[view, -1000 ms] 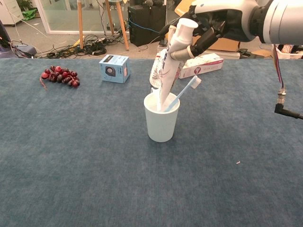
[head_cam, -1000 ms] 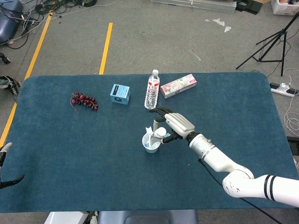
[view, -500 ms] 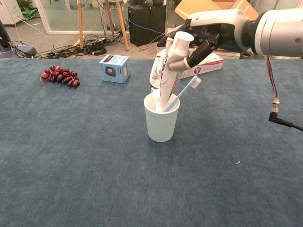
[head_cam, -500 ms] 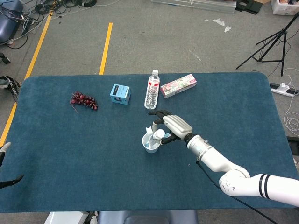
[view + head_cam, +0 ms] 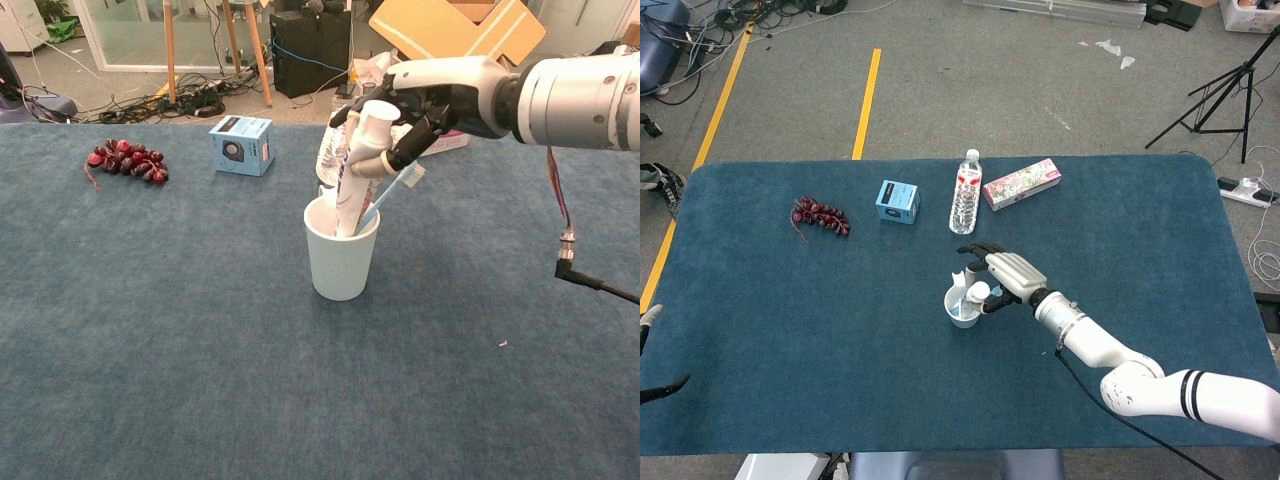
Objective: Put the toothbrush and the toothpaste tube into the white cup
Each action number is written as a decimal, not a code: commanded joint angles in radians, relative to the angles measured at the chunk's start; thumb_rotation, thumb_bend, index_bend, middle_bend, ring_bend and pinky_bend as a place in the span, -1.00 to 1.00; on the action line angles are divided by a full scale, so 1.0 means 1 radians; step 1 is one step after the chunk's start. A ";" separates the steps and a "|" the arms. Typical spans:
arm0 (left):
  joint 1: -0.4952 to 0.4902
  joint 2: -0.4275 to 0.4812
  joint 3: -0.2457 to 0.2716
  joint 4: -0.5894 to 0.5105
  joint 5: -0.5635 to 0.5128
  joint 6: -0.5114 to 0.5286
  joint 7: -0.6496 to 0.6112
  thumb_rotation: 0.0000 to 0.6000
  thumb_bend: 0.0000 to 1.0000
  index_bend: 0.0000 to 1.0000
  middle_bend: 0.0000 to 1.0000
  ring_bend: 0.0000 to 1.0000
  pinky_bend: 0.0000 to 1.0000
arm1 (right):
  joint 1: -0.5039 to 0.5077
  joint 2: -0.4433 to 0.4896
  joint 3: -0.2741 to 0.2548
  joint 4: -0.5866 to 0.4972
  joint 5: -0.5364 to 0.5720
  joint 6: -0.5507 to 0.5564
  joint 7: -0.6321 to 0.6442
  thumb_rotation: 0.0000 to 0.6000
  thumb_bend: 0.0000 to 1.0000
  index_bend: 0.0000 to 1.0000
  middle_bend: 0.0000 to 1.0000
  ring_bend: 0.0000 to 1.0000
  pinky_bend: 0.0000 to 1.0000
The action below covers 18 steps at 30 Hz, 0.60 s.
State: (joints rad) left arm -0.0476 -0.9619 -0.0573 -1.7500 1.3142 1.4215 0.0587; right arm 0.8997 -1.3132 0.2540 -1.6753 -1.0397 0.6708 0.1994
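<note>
At table centre stands the cup (image 5: pixel 341 262), with the toothbrush (image 5: pixel 392 190) already leaning inside it. Above the cup, the right hand (image 5: pixel 428 97) pinches the capped end of the tube (image 5: pixel 358 165), whose lower end sits within the rim. Insertion appears nearly complete. Next move: lower the tube further into the cup, then spread the fingers and withdraw upward without tipping the cup.

White cup (image 5: pixel 341 262) — blue cloth (image 5: pixel 150 350).
</note>
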 commanded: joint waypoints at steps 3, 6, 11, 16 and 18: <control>0.000 0.001 0.000 -0.001 0.001 0.001 0.000 1.00 -1.00 -0.82 -0.67 -0.86 -0.59 | 0.005 -0.018 -0.006 0.020 0.006 -0.009 -0.002 1.00 -0.57 0.33 -0.71 -1.00 -0.93; 0.001 0.001 0.000 -0.001 0.000 0.001 -0.001 1.00 -1.00 -0.82 -0.67 -0.86 -0.59 | 0.007 -0.034 -0.008 0.035 0.007 -0.014 0.001 1.00 -0.57 0.33 -0.71 -1.00 -0.93; 0.002 0.003 0.000 -0.002 0.002 0.002 -0.006 1.00 -1.00 -0.82 -0.67 -0.86 -0.59 | 0.012 -0.057 -0.010 0.062 0.002 -0.027 0.010 1.00 -0.57 0.33 -0.71 -1.00 -0.93; 0.003 0.005 0.000 -0.003 0.003 0.004 -0.008 1.00 -1.00 -0.82 -0.67 -0.86 -0.59 | 0.013 -0.075 -0.013 0.078 -0.003 -0.029 0.010 1.00 -0.57 0.33 -0.71 -1.00 -0.93; 0.003 0.006 0.000 -0.004 0.004 0.005 -0.010 1.00 -1.00 -0.82 -0.67 -0.86 -0.59 | 0.013 -0.078 -0.015 0.081 -0.004 -0.029 0.008 1.00 -0.57 0.33 -0.71 -1.00 -0.93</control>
State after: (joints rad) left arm -0.0443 -0.9563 -0.0574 -1.7536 1.3183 1.4266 0.0489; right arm 0.9123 -1.3907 0.2394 -1.5940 -1.0437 0.6415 0.2079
